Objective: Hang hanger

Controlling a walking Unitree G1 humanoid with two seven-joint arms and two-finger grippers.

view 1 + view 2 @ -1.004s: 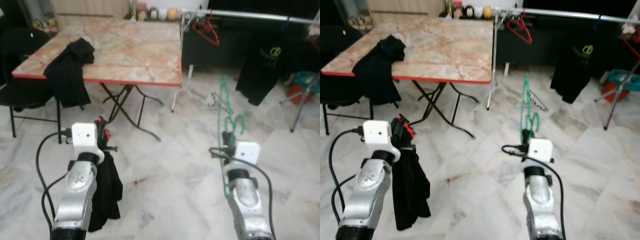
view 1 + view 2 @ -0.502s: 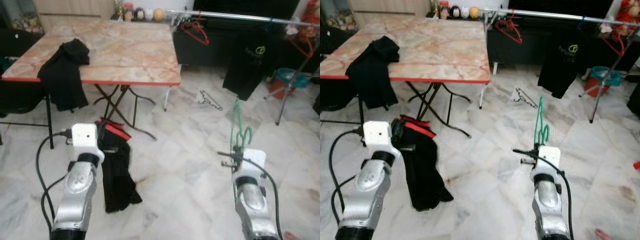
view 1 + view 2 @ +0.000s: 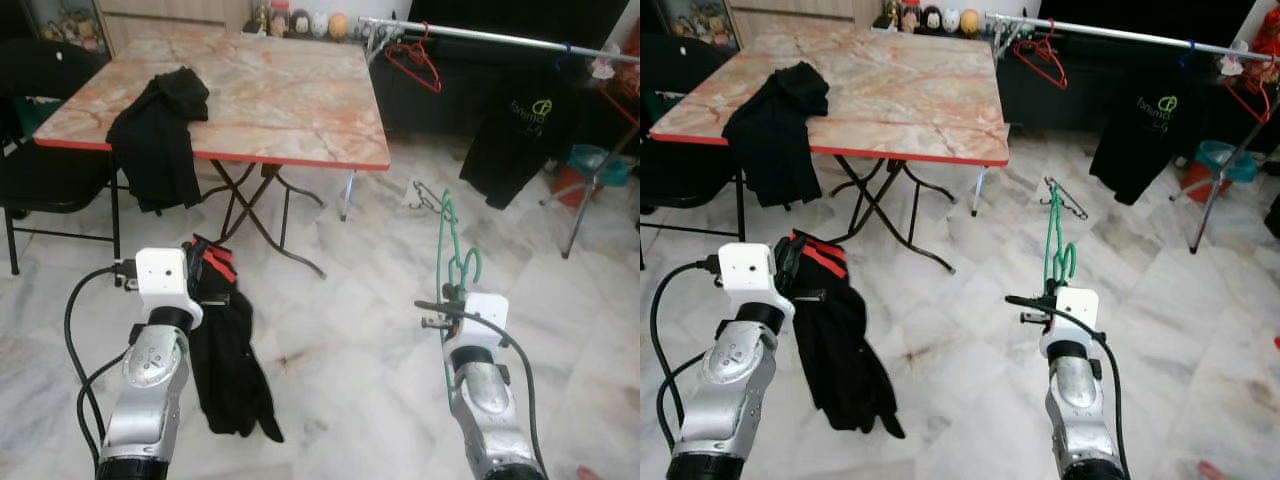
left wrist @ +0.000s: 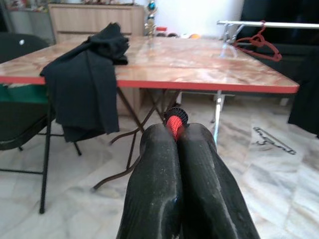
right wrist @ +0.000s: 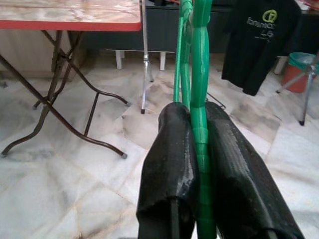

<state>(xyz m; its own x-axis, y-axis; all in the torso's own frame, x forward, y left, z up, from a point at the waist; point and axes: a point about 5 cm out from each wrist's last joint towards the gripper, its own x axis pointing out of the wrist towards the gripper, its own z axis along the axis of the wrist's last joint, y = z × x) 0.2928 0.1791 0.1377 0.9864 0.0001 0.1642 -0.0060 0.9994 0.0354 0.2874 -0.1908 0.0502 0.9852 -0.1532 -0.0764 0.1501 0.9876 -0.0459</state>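
Chair (image 3: 45, 180): it is standing at the far left, dark, partly under the table edge.
Table (image 3: 290, 100): marble top with a red rim, on folding legs; a black garment (image 3: 160, 140) is hanging over its front edge, near the left corner.
Left gripper (image 4: 180, 149): its two black fingers are pressed together on a black and red garment (image 3: 228, 350), which is hanging down from it toward the marble floor (image 3: 340, 330), low on the left.
Wire hanger (image 3: 428, 197): it is lying on the floor to the right of the table, well apart from both arms.
Right gripper (image 5: 199, 129): its fingers are clamped on the green hanger (image 3: 452, 250), which is standing upright above the wrist, hook end near the gripper.
Clothes rail (image 3: 480, 35): it is running across the back right, well apart from the green hanger; a red hanger (image 3: 415, 60) and a black T-shirt (image 3: 520, 130) are hanging on it.
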